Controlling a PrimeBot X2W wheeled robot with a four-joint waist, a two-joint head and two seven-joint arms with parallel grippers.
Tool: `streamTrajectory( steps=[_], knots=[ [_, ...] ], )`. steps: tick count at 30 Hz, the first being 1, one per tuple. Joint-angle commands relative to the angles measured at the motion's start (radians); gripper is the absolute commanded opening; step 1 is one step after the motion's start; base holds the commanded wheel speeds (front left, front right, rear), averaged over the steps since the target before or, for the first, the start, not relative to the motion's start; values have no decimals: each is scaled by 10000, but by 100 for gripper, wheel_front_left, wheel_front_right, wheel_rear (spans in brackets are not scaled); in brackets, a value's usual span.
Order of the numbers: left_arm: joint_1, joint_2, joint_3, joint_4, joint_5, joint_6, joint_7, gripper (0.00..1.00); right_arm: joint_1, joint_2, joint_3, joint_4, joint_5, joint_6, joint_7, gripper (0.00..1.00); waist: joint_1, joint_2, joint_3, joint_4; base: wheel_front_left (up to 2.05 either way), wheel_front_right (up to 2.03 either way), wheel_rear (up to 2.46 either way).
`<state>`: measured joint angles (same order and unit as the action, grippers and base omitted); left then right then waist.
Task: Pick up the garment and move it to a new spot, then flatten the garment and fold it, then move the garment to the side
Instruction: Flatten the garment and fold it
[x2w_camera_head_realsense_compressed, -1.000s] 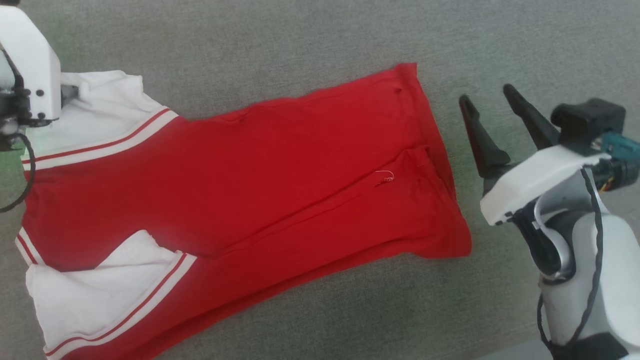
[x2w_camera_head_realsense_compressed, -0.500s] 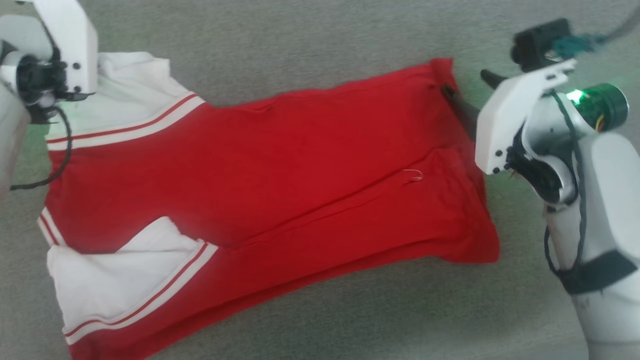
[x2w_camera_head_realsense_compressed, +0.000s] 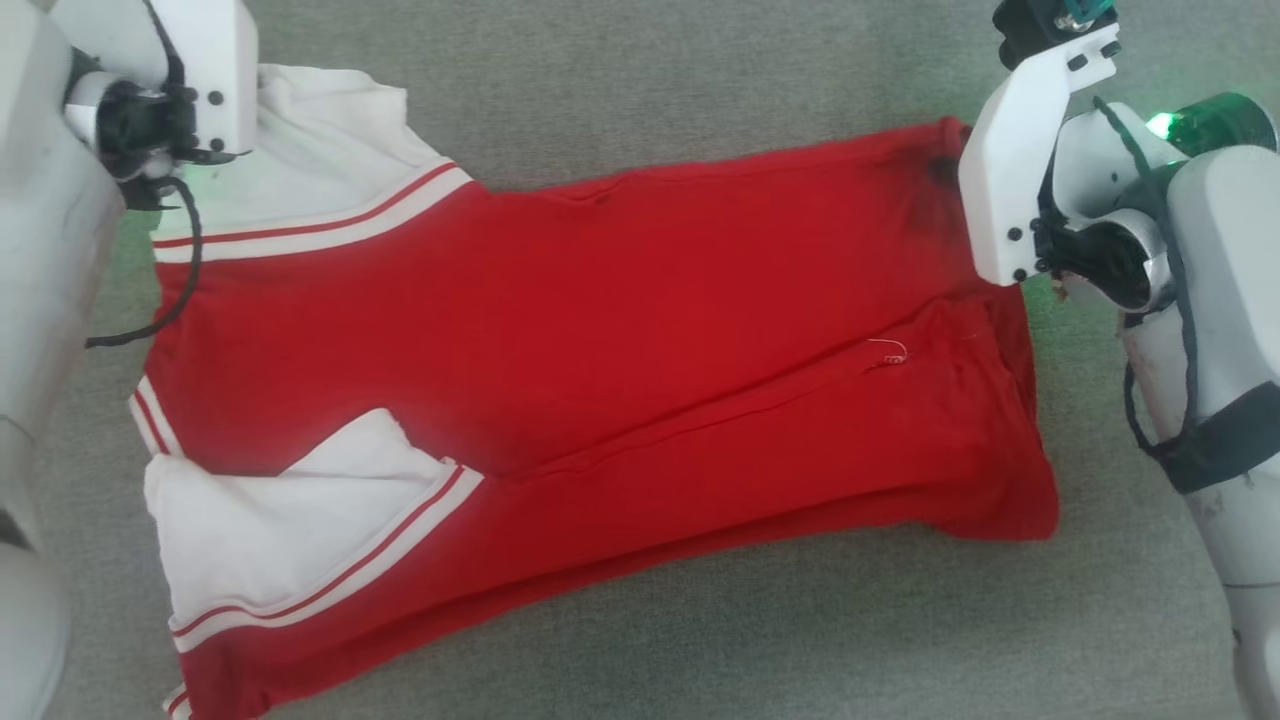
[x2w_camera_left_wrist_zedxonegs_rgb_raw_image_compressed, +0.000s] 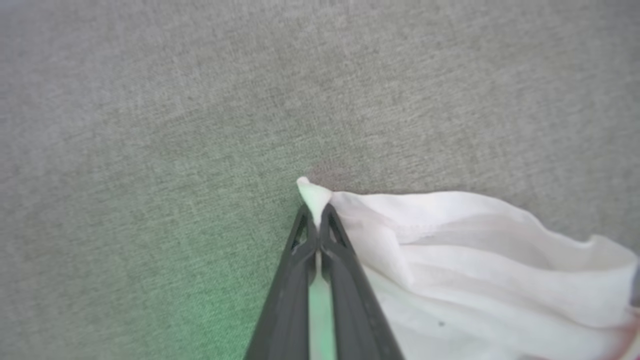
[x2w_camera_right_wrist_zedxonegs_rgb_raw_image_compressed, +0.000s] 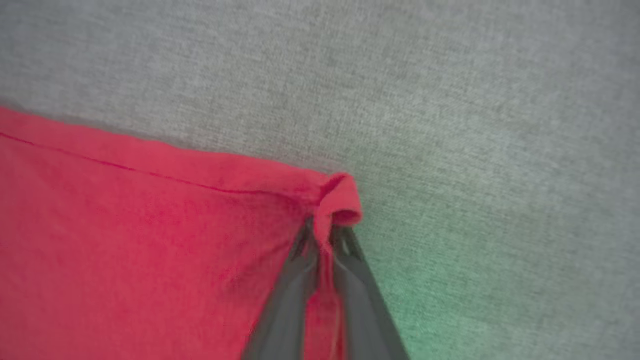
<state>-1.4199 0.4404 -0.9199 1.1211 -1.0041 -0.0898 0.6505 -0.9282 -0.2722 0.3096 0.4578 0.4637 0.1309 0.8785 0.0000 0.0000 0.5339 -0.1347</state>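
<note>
The garment (x2w_camera_head_realsense_compressed: 620, 330), a red jersey with white sleeves and red-white striped trim, lies flat and lengthwise on grey fabric, plain side up. Its sleeves are at the left, its hem at the right. My left gripper (x2w_camera_left_wrist_zedxonegs_rgb_raw_image_compressed: 316, 220) is shut on the tip of the far white sleeve (x2w_camera_left_wrist_zedxonegs_rgb_raw_image_compressed: 450, 250); in the head view its white wrist housing (x2w_camera_head_realsense_compressed: 190, 80) covers the fingers. My right gripper (x2w_camera_right_wrist_zedxonegs_rgb_raw_image_compressed: 325, 235) is shut on the far hem corner (x2w_camera_right_wrist_zedxonegs_rgb_raw_image_compressed: 340, 200), red cloth bunched between its fingers. Its housing (x2w_camera_head_realsense_compressed: 1020, 170) hides that corner in the head view.
Grey woven fabric (x2w_camera_head_realsense_compressed: 700, 80) surrounds the garment on all sides. My pale forearms stand at the left edge (x2w_camera_head_realsense_compressed: 40, 300) and right edge (x2w_camera_head_realsense_compressed: 1220, 400) of the head view. A fold ridge (x2w_camera_head_realsense_compressed: 720, 420) runs along the garment's near half.
The right gripper came down, and both grippers closed on the garment's far corners: the left on the sleeve tip, the right on the hem corner. The head camera has shifted, sliding the whole picture rightwards.
</note>
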Motion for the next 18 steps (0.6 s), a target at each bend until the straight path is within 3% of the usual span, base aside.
streamTrajectory(
  steps=[1,10,18],
  knots=[
    [82,-39,-30,211,-55,2,-91,0,208,-78,84,300,-37,-3,-73,0,0,0,-81,101,0,0,0],
    [-241,-336,-74,59,-214,-292,-17,0,428,-703,-39,-235,115,-8,-688,0,0,0,-618,674,0,0,0],
    [-173,-375,-213,-546,-235,-351,333,0,1526,-1183,-840,-1420,87,-3,-682,0,0,0,-1330,1323,0,0,0]
  ],
)
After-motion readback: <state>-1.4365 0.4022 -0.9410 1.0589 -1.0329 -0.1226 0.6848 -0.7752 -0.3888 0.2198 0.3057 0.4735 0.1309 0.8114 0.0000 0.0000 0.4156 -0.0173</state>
